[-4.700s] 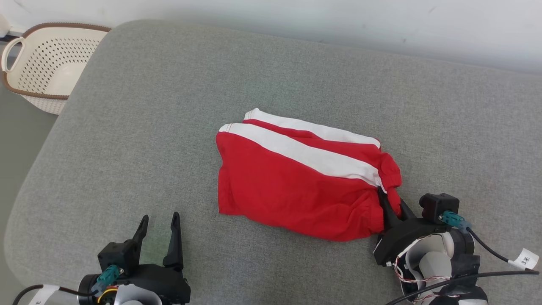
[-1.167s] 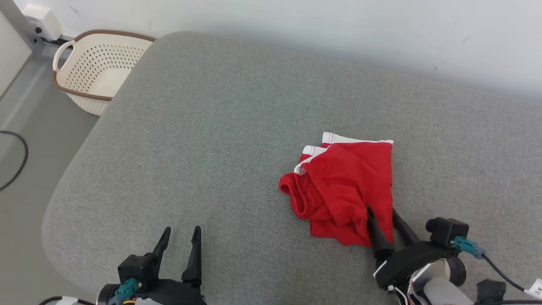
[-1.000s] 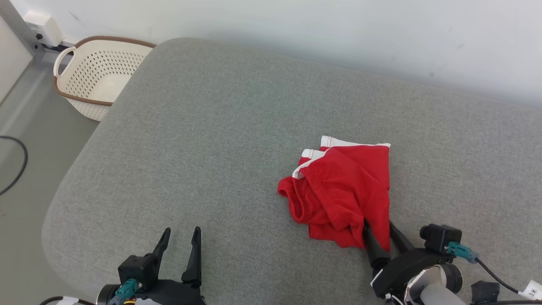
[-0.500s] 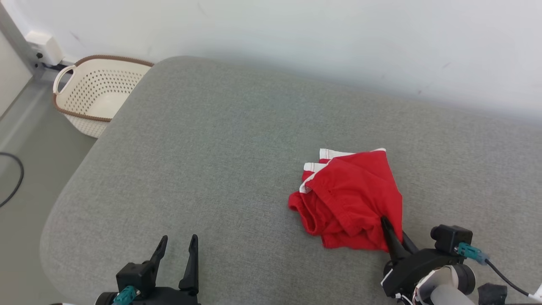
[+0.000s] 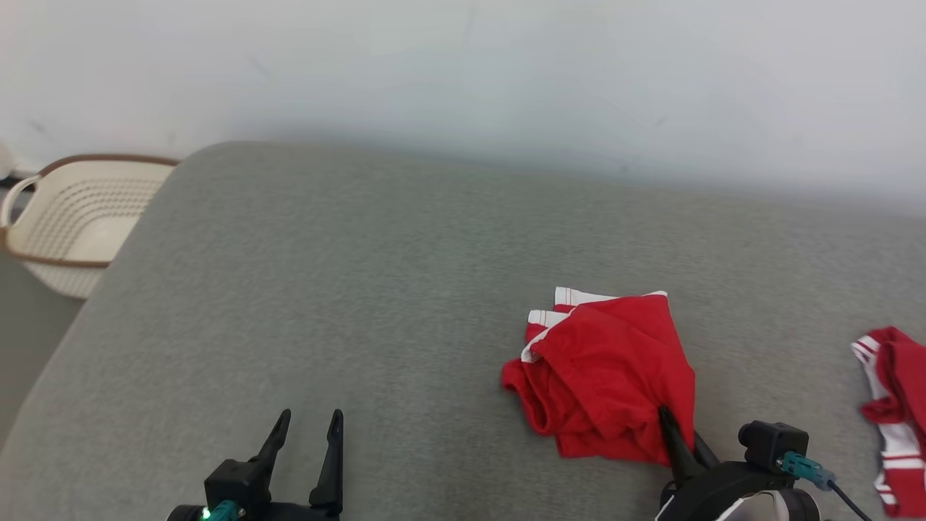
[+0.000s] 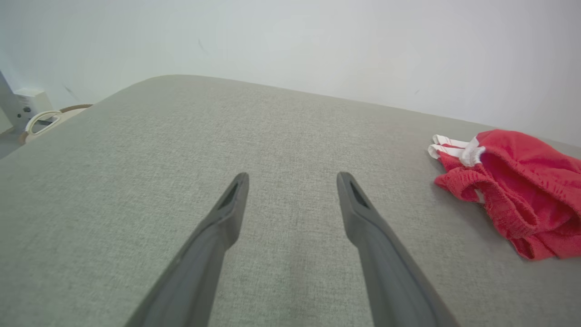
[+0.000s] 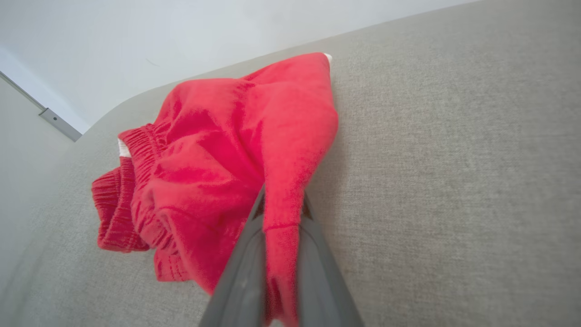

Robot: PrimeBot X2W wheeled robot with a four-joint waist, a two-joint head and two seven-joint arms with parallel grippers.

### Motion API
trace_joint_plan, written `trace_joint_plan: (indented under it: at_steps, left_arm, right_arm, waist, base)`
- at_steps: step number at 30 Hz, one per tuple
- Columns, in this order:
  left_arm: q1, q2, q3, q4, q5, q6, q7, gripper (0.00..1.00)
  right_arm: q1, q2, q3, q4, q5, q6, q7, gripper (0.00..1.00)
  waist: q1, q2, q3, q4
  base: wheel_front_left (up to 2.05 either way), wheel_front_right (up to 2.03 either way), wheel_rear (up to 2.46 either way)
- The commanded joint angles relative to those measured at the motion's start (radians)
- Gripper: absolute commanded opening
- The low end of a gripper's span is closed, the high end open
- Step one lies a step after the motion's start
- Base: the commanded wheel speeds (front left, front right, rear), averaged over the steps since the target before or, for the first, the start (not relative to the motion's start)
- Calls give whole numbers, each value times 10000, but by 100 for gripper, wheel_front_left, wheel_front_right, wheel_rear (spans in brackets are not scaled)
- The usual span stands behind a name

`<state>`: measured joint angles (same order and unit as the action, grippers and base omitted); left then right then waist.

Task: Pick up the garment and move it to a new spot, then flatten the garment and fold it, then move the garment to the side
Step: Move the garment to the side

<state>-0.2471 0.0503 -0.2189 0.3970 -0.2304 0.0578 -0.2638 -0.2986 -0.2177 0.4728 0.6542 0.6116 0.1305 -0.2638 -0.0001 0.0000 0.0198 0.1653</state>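
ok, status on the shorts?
Right gripper: jaws shut on red shorts, rest lying on cushion. Left gripper: jaws open, empty. Second red-white garment far right, apart.

- Hiding the tips of the right gripper (image 7: 281, 200) under a fold of the red shorts (image 7: 218, 150), pinched between its closed fingers.
- Cutting the red shorts off at the left wrist view's right edge.
- Losing most of a second red-and-white garment (image 5: 893, 412) past the head view's right edge.
- Clipping the laundry basket (image 5: 72, 217) at the head view's left edge, blurring its holes.
- Cropping the left gripper (image 5: 311, 420) body at the head view's bottom edge.
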Motion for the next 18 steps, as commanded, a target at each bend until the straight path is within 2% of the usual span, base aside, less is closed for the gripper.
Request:
trace_joint_plan:
  at_steps: [1, 9, 18]
  left_arm:
    - [116, 6, 31, -70, 136, 36, -5, 100]
    - [-27, 11, 8, -302, 316, 16, -5, 100]
    - [-401, 8, -141, -503, 444, 36, -5, 100]
  right_arm:
    - [61, 8, -43, -36, -87, 1, 1, 0]
    - [48, -1, -233, -89, -220, 1, 2, 0]
    - [-186, 138, 5, -48, -166, 1, 2, 0]
  waist:
    - [1, 0, -171, -749]
    - [1, 0, 66, -2389]
    - [1, 0, 486, -4214]
  base:
    - [0, 0, 0]
    - [0, 0, 0]
    - [0, 0, 0]
